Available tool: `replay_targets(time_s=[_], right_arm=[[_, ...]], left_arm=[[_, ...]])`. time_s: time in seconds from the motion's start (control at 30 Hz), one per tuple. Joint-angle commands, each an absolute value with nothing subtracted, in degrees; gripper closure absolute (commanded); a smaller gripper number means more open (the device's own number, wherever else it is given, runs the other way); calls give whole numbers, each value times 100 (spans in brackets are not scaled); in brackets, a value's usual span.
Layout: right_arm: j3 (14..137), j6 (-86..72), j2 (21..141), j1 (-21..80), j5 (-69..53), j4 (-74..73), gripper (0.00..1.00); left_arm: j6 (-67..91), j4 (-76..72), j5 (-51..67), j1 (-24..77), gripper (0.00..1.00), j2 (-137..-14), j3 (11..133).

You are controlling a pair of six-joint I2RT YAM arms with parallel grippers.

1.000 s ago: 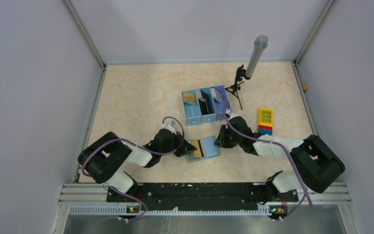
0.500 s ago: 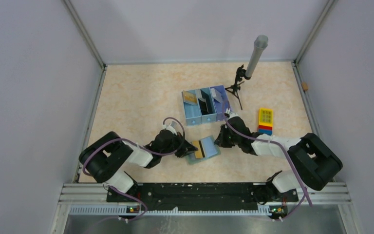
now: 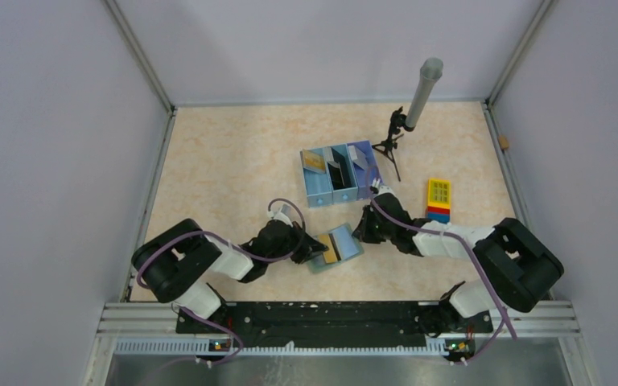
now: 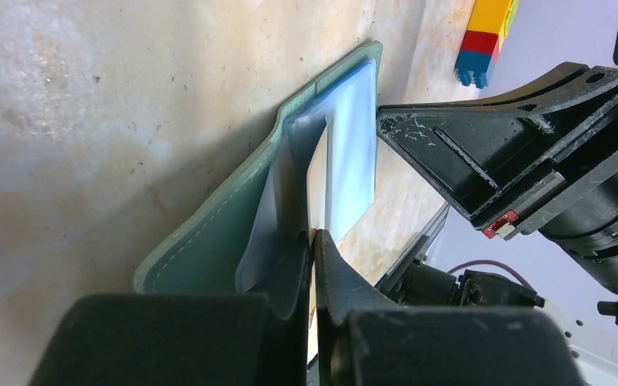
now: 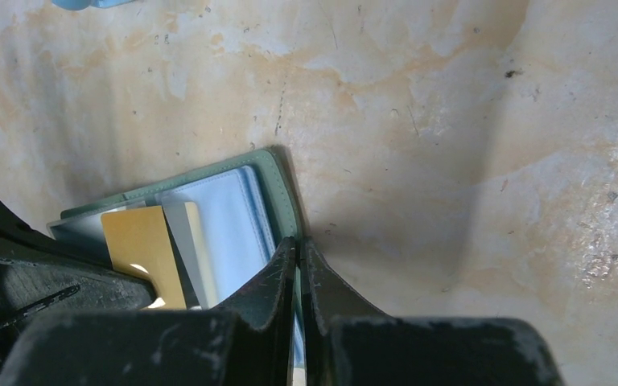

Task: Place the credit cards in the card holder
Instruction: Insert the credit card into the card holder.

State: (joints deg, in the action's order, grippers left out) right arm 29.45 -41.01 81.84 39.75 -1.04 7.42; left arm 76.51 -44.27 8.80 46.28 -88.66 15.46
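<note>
Open on table [image 3: 233,161], near the front edge and about in the middle: holder [image 3: 348,241], grey-green outside down, light blue inside up. On its left half, gold card [image 3: 327,249] with dark stripe; any writing on it too small to read. At holder's left end, left gripper [image 3: 317,244], pinched tight on card's edge. At right end, right gripper [image 3: 360,235], closed on holder's green rim. Behind holder and apart from it, blue tray [image 3: 322,195] with three compartments. Further right, yellow block [image 3: 438,193].
</note>
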Motion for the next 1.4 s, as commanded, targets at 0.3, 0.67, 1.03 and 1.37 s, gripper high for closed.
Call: replay_targets(time_s=[0.3,0.67,1.03,1.37], right_arm=[[3023,-4227,8358,4161,201,331,100],[3044,-4229,8358,4184,232,314,100],[3054,-4239,8387,4222,231,358,100],[3043,-4263,8400,4261,228,374,100]], left_arm=[[7080,-2596,402,4754,68,-8435,2096],[6676,-921,-131,4983,43,-8077,2625],[6814,-641,-119,5262,39,-8170,2795],[6943,-1028,-26,5313,41,-8472,2866]])
